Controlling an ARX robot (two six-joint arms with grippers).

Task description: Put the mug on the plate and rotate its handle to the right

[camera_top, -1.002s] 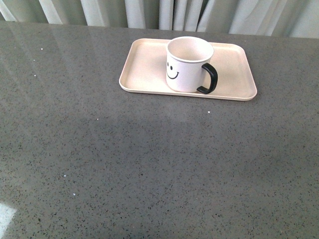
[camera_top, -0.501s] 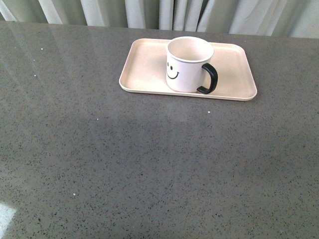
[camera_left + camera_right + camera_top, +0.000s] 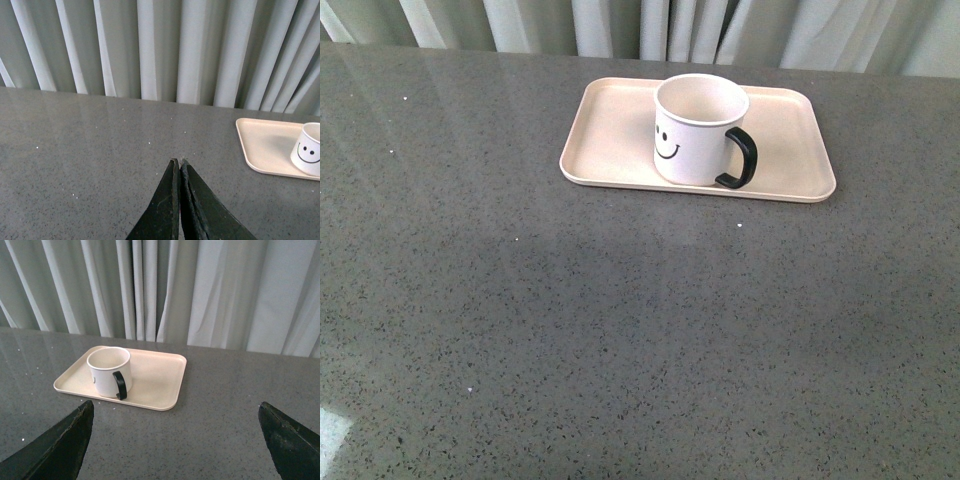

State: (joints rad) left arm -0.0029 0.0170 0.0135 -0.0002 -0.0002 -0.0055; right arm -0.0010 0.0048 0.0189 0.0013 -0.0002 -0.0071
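Since the mug stands upright on the plate, resting on the tray floor inside the low rim, the placing part of the task looks done. Its black handle points to the robot's right, turned slightly toward the robot. Judged from the front view, the rotation also appears complete or nearly so; at most a small twist would bring it square to the right.

Neither arm touches anything. The left gripper has its fingers pressed together with nothing between them. From this gripper, the plate and mug sit ahead and off toward the robot's right, well apart. The right gripper is spread wide and empty. From it, the mug and plate sit ahead and off to the left, well clear of the tips. Both hang above the grey speckled countertop, and neither shows in the front view.

No brand, label or readable writing shows anywhere. The only marking is the black smiley face printed on the mug's wall, on the side away from the handle.
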